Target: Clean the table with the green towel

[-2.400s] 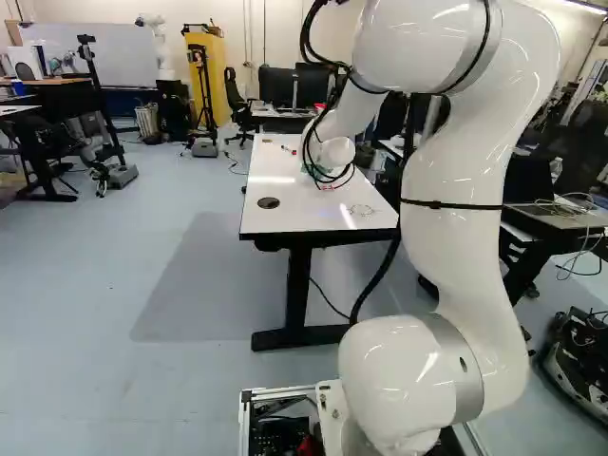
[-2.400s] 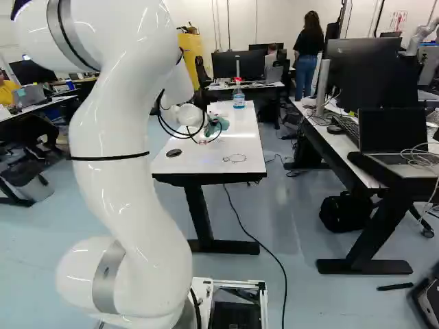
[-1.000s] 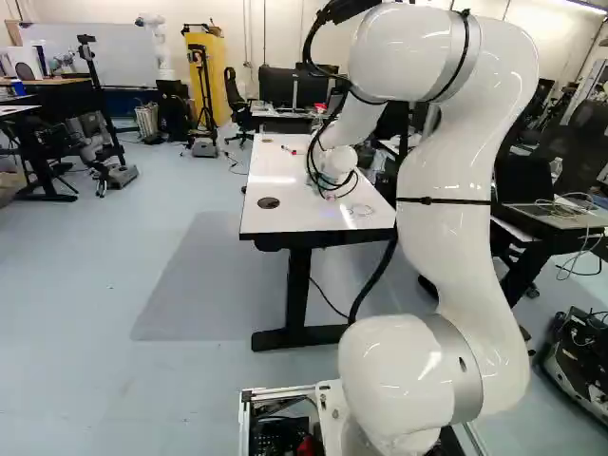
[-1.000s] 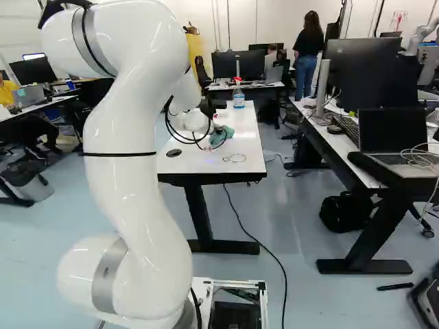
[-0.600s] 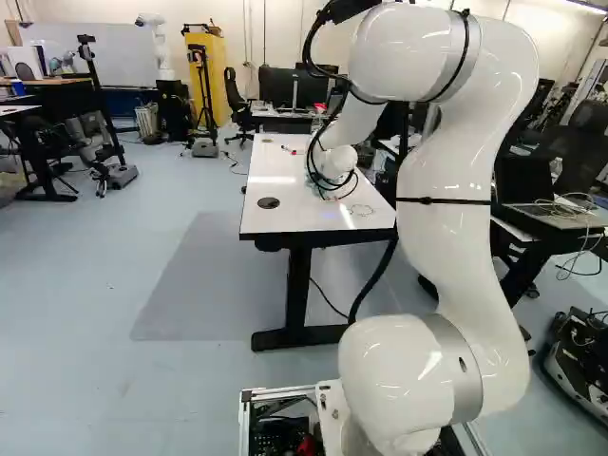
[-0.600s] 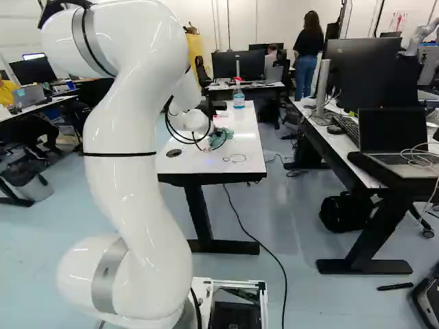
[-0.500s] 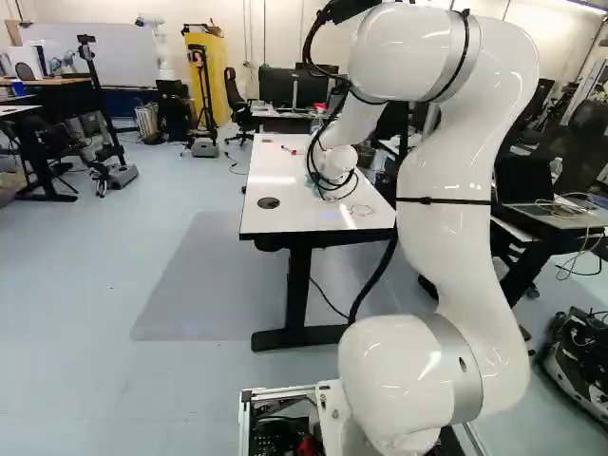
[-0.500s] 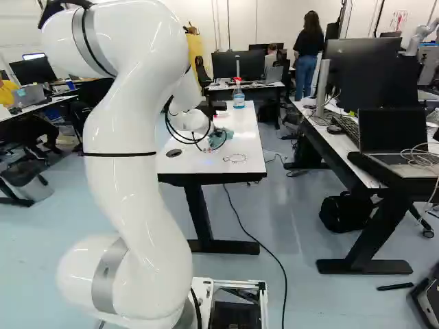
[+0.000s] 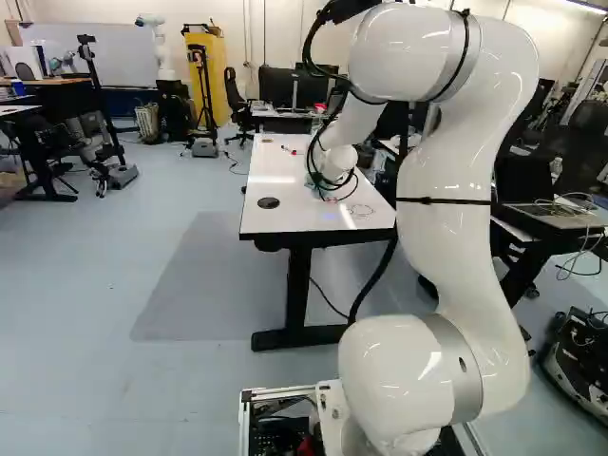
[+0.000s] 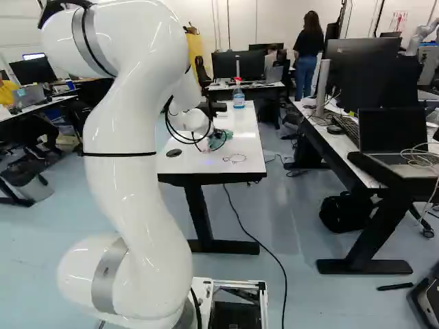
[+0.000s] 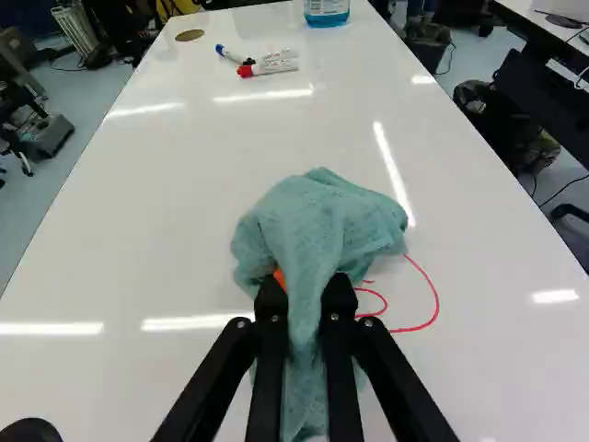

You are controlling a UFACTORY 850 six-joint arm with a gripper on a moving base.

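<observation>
Glossy smooth white tabletop, rough matt cloth towel, clear plastic btl

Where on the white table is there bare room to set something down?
Bare patches lie between the green towel and the markers, and from the towel to the table edge on the side away from the red marks. It is crowded where the jaws grip the towel.

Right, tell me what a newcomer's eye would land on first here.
Probably the big white arm, rising left of the middle in the right base view. Next, the green towel, bunched on the white table and pinched in the black gripper, with red scrawl curling out beside it. Then perhaps the bottle of blue liquid towards the table's far end.
</observation>
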